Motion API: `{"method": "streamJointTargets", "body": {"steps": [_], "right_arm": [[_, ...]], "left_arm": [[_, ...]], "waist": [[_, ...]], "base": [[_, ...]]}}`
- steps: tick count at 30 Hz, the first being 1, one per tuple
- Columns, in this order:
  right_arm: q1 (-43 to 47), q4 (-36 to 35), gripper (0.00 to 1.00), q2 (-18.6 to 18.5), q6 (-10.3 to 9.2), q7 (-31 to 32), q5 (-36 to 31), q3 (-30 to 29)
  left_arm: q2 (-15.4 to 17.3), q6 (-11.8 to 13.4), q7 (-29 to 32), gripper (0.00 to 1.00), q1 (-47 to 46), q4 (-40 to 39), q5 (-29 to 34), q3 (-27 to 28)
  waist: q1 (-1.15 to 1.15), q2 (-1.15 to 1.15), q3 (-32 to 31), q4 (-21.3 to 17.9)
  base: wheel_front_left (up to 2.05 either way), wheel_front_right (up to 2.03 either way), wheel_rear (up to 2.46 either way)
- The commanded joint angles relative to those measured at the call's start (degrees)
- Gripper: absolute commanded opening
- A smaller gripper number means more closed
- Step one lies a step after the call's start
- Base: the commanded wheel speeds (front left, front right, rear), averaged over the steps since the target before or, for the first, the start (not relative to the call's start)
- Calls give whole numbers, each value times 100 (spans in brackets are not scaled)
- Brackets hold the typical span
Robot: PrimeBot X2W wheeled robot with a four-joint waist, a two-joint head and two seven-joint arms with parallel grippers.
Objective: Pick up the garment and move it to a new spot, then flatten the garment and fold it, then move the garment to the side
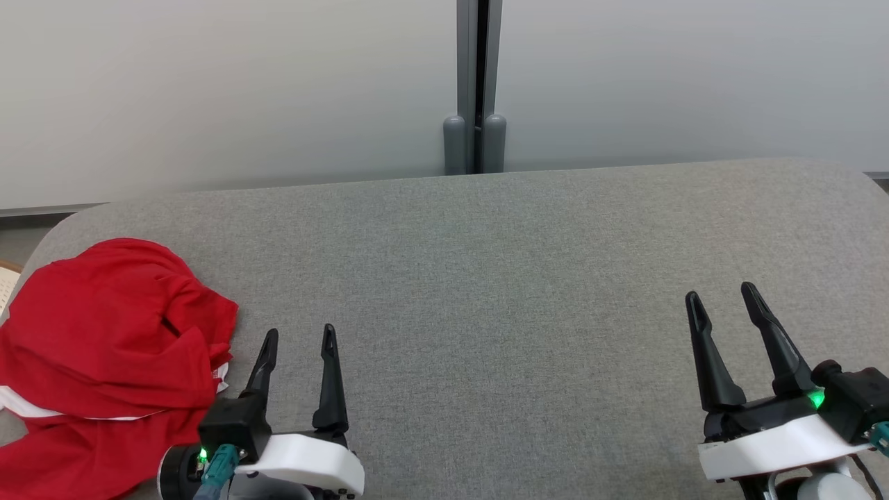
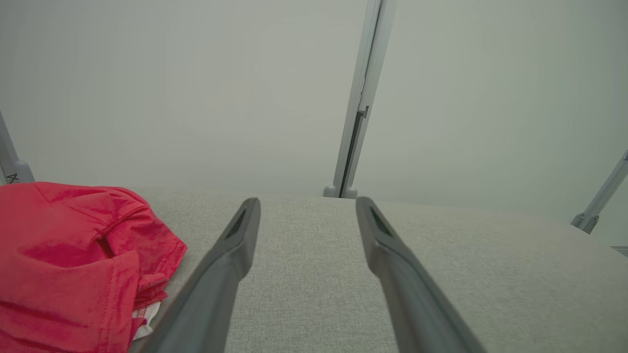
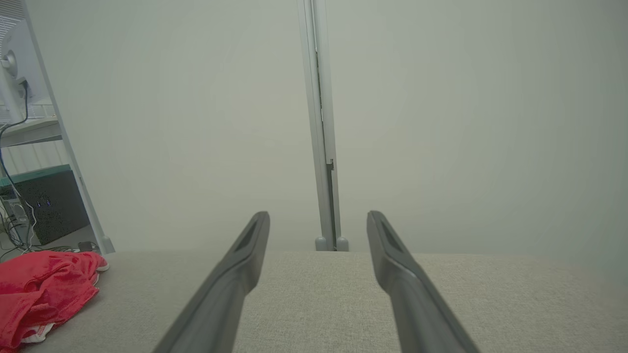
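On grey surface (image 1: 486, 278), one red garment (image 1: 104, 333)

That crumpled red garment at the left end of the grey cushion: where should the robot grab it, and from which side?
Probably the bunched edge of the red garment nearest the open left hand, coming down from that hand's side. The cloth is heaped there, not flat, so the fingers could likely pinch a raised fold rather than scrape the cushion.

The grey surface (image 1: 486, 278) is open across middle and right; the red garment (image 1: 104, 347) fills its left end.
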Motion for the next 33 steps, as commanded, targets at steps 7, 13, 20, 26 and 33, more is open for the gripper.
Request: {"method": "streamJointTargets", "body": {"steps": [7,13,20,26,33], "right_arm": [[82,94,100,152,0,-136,267,-106],[88,333,100,229,0,-204,501,-174],[17,579,100,176,0,-284,279,-70],[5,635,100,187,0,-334,113,-55],[-3,659,100,170,0,-387,-35,-16]], "left_arm": [[-44,-99,-112,100,160,-200,15,301],[-44,-54,-176,100,229,-113,48,238],[-42,13,-257,100,248,32,66,156],[-40,37,-314,100,251,76,262,123],[-37,66,-362,100,260,104,416,23]], "waist": [[0,0,-7,-10],[0,0,-11,-13],[0,0,-27,-9],[0,0,-34,1],[0,0,-38,12]], "base": [[0,0,0],[0,0,0],[0,0,0],[0,0,0],[0,0,0]]}}
